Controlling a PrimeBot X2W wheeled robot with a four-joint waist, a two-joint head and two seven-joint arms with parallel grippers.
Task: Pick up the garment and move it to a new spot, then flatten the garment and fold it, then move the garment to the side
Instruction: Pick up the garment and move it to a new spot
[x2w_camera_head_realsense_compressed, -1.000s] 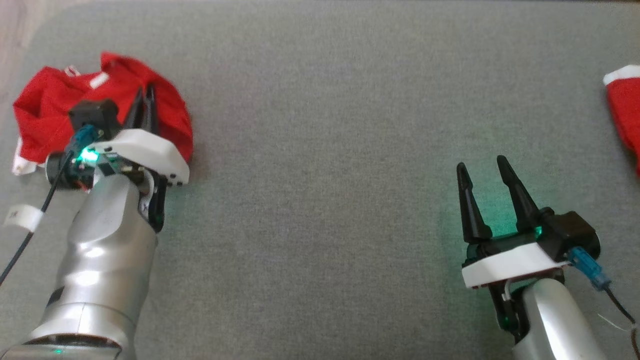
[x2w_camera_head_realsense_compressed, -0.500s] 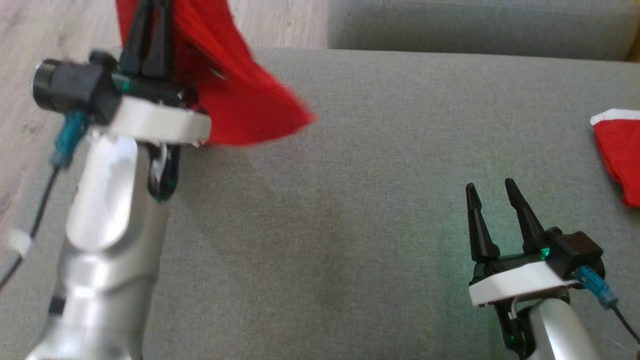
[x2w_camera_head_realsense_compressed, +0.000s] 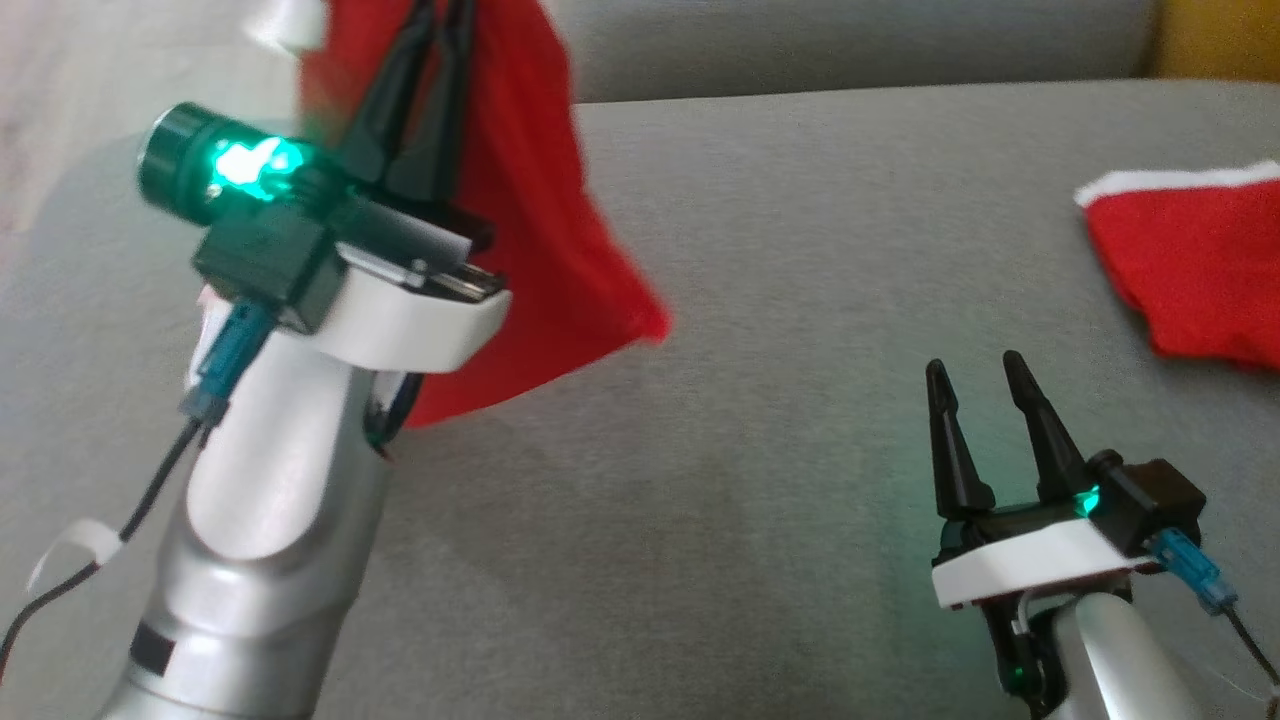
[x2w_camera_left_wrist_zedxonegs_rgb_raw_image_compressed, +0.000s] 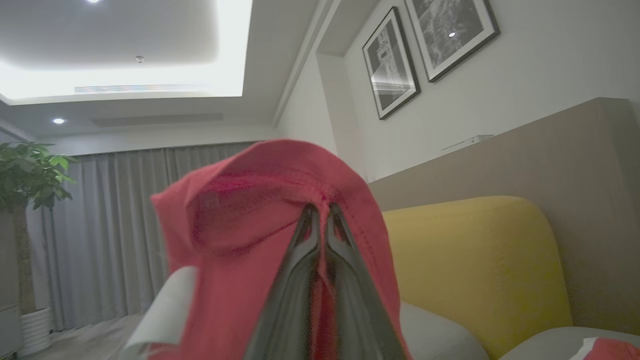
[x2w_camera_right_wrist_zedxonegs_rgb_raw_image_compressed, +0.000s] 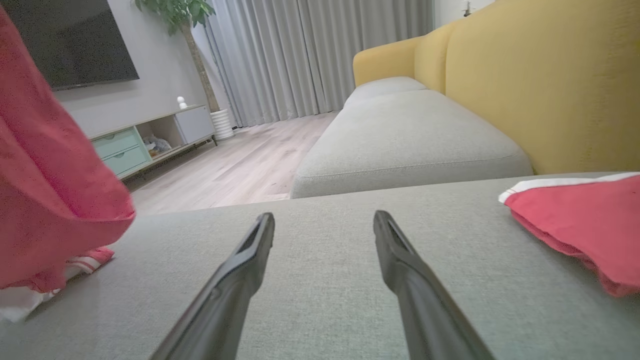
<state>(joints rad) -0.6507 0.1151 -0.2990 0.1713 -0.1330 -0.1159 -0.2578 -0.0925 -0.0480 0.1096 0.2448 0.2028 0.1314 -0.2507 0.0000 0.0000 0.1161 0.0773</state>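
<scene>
The red garment (x2w_camera_head_realsense_compressed: 560, 270) looks light, thin and limp. It drapes in loose folds, so it will likely swing and bunch rather than keep a shape. A stitched hem or seam should give the surest hold, and a second hold on a free corner would help spread it.

The left pincer (x2w_camera_left_wrist_zedxonegs_rgb_raw_image_compressed: 320, 212), at the upper left of the head view, is pinched tight on a seam. The cloth drapes over its fingers and hangs down to the right of the wrist, its corner near frame centre above the grey sofa seat (x2w_camera_head_realsense_compressed: 760, 500). In the right wrist view, far left, its lower end seems to rest on the seat.

The right pincer (x2w_camera_head_realsense_compressed: 974, 362) stands spread wide and empty at lower right.
</scene>
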